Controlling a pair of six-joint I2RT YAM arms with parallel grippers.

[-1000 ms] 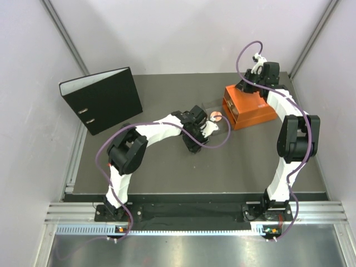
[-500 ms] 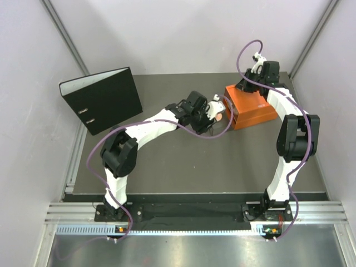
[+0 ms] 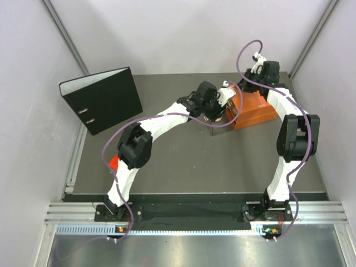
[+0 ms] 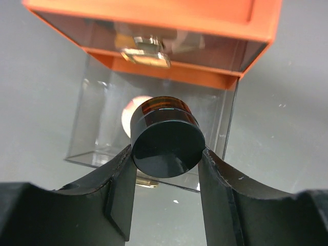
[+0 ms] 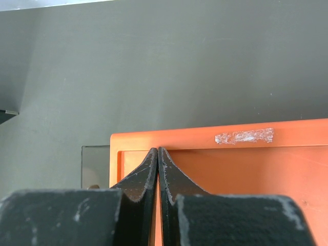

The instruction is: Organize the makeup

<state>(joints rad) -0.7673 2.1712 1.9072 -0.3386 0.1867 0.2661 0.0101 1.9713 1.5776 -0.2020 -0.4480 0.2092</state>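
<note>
My left gripper is shut on a small black round jar with an amber-brown body, gripped by its sides. It holds the jar over a clear drawer pulled out of the orange box. A round pink-tan compact lies in that drawer, partly hidden behind the jar. In the top view the left gripper is at the box's front. My right gripper is shut and empty, its tips resting on the box's top. The other makeup is out of view.
A black binder stands at the back left. A small red object lies by the left arm's elbow. The box has an upper drawer with a gold handle. Grey walls enclose the table.
My left gripper has moved from the middle of the table back and to the right, up to the open clear drawer, carrying the jar. The right arm has not moved.
</note>
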